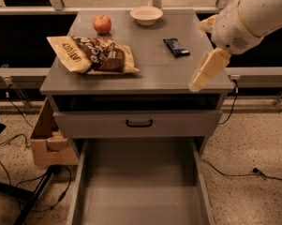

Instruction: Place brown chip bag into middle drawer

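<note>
The brown chip bag (94, 54) lies flat on the left part of the grey cabinet top (150, 74), cream edges and dark brown centre. The middle drawer (140, 186) is pulled out at the bottom of the view, and its plain grey floor holds nothing. My gripper (200, 80) hangs from the white arm (253, 13) at the right. It points down and left over the cabinet top's right front corner, far to the right of the bag and holding nothing.
A red apple (102, 24), a white bowl (146, 15) and a small dark blue bar wrapper (176, 47) sit on the cabinet top. A closed drawer front with a black handle (139, 123) sits above the open drawer. A cardboard box (49, 139) stands at the left, with cables on the floor.
</note>
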